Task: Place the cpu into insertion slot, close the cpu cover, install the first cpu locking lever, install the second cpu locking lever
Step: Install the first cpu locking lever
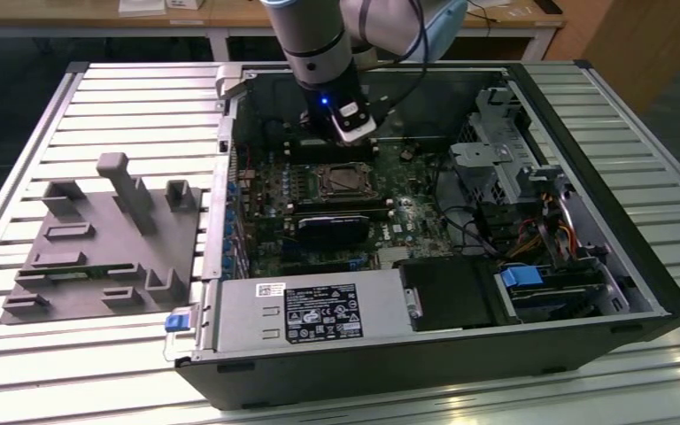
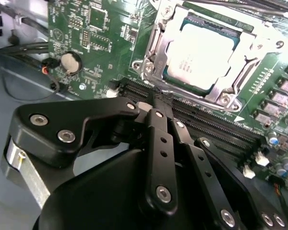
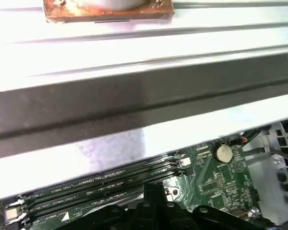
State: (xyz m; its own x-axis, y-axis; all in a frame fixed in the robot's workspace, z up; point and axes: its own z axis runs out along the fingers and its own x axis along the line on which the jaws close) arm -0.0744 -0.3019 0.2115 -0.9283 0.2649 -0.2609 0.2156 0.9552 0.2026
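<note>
- Silver-grey metal tops the chip [image 2: 201, 50], a small flat square glaring white under the light in the second wrist view.
- It already sits in the socket [image 1: 343, 181], toward the far middle of the open computer case [image 1: 435, 376] in the exterior view, so placing looks done.
- A thin silver cover [image 2: 216, 92] frames the chip's edges and appears to lie flat over them; I judge it closed.
- Whether the two locking levers are latched is not clear, so that part may be left.
- The black gripper [image 2: 156, 101] hangs just beside the socket, over the long black memory slots [image 2: 206, 120] on the green board [image 2: 93, 43].
- Its fingers look pressed together, pinching nothing.
</note>
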